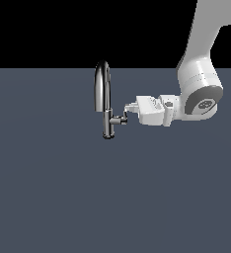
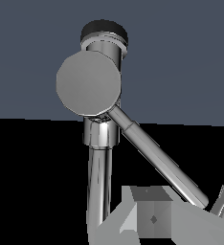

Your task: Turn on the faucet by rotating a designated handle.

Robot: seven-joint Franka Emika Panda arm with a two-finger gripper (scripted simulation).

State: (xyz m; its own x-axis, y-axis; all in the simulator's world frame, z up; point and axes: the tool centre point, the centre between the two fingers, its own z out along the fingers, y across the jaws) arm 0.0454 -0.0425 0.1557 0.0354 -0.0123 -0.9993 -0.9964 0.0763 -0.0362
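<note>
The chrome faucet (image 1: pixel 102 89) stands on the grey floor, its arched spout rising above the vertical stem (image 1: pixel 107 127). A short stub branches toward the exterior view's right and carries the thin handle (image 1: pixel 124 114). My gripper (image 1: pixel 131 105) reaches in horizontally from the right, fingertips at the handle's upper end. In the wrist view the handle (image 2: pixel 157 158) runs diagonally from the round stub cap (image 2: pixel 88 83) to a tip lying to the right of my two fingers (image 2: pixel 152 217). The gripper (image 2: pixel 188 213) is closed, its jaws together beside the lever, whose tip sits near the spout at the frame's edge.
The white arm (image 1: pixel 199 74) comes down from the upper right of the exterior view. A flat dark grey floor (image 1: pixel 112 197) spreads around the faucet. The vertical stem passes close beside my fingers in the wrist view.
</note>
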